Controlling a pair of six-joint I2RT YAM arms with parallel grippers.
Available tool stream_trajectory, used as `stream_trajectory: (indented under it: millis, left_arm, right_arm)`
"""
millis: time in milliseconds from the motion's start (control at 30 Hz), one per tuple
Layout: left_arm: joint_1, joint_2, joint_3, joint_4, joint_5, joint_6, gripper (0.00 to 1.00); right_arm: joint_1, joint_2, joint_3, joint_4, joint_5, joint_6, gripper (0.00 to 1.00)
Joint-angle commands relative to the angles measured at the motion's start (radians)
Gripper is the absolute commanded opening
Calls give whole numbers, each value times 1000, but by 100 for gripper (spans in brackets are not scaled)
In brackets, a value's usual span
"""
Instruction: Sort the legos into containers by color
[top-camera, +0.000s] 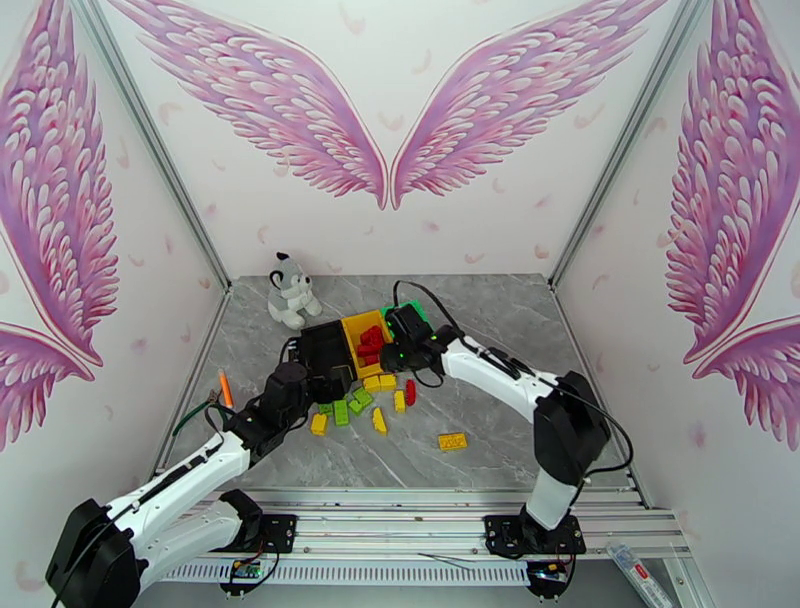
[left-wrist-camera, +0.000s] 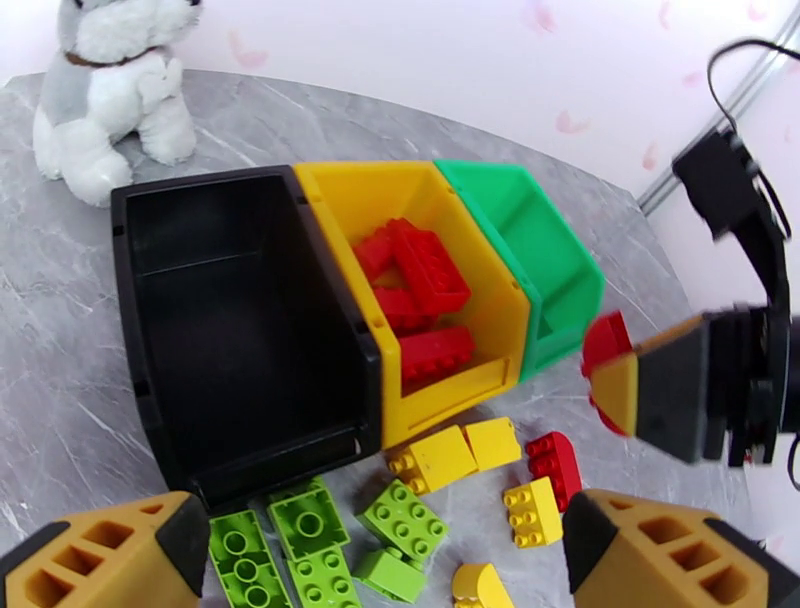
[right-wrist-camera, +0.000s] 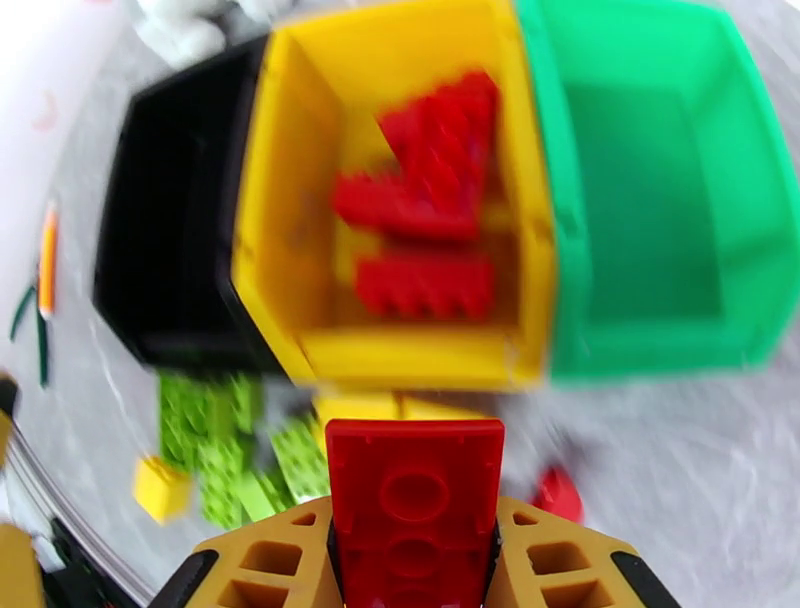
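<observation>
My right gripper (right-wrist-camera: 415, 565) is shut on a red lego (right-wrist-camera: 415, 495), held above the table just in front of the yellow container (right-wrist-camera: 270, 200). Several red legos (right-wrist-camera: 430, 200) lie inside that container. The green container (right-wrist-camera: 650, 190) to its right and the black container (right-wrist-camera: 160, 250) to its left hold nothing. In the left wrist view the right gripper's fingers (left-wrist-camera: 665, 390) carry the red lego (left-wrist-camera: 605, 345) beside the green container (left-wrist-camera: 530, 230). My left gripper (left-wrist-camera: 385, 530) hangs open over loose green legos (left-wrist-camera: 300, 545), yellow legos (left-wrist-camera: 450, 455) and a red lego (left-wrist-camera: 555, 465).
A grey-white plush toy (top-camera: 290, 290) sits behind the black container (top-camera: 322, 345). One yellow lego (top-camera: 452, 441) lies apart at the front right. An orange pen (top-camera: 226, 388) lies near the left edge of the table.
</observation>
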Motion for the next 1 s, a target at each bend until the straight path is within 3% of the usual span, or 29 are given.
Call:
stream_trajectory:
  millis: [0, 100, 200, 367, 467, 733, 967]
  left_arm:
    - [22, -19, -18, -10, 21, -17, 99]
    - [36, -36, -27, -12, 13, -21, 99]
    - [40, -44, -33, -17, -17, -23, 99]
    - [38, -37, -44, 1, -35, -30, 99]
    - [31, -19, -44, 16, -23, -30, 99]
    - [-12, 56, 7, -1, 54, -17, 99]
    - [-78, 71, 18, 8, 30, 1, 99]
  right_arm:
    - [3, 128, 175, -88, 7, 10, 36]
    - [1, 238, 351, -140, 7, 11, 43]
    - [-2, 330, 515, -203, 1, 14, 56]
    - [0, 357, 596, -253, 2, 15, 67]
    - [3, 273, 492, -217, 10, 7, 67]
    - [3, -68, -17, -80, 65, -25, 63]
    - [-6, -200, -283, 9, 105, -27, 58]
